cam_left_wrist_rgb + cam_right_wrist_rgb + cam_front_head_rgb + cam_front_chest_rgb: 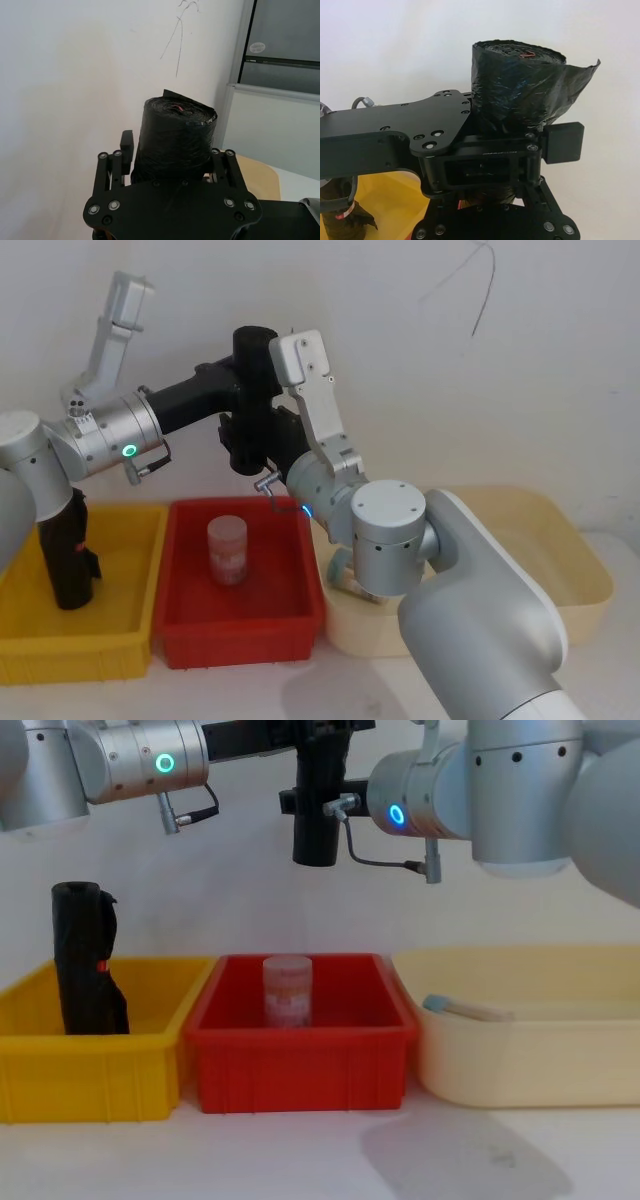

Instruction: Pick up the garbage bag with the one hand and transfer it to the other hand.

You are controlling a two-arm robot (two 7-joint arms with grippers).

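The left gripper [250, 390], on the arm with the green ring, is reaching in from the left and holding its jaws open around the garbage bag [254, 400], which is hanging upright in the air above the red bin [242, 625]. The roll is sitting between those jaws, its top sticking up past them. It is a tight, glossy black cylinder of wrinkled plastic with a loose flap at its upper edge and a small red mark on its top face. The right gripper [262, 445], on the arm with the blue ring, is meeting the roll from the other side, lower down; its jaws are closing around the roll, though whether they are gripping it I cannot tell.

Three bins are standing side by side on a white table [320, 1160] against a white wall: one yellow bin [80, 650], one red, one cream bin [570, 560]. A second black roll [68, 550] is standing in the yellow bin, and one jar [227, 550] is standing in the red one
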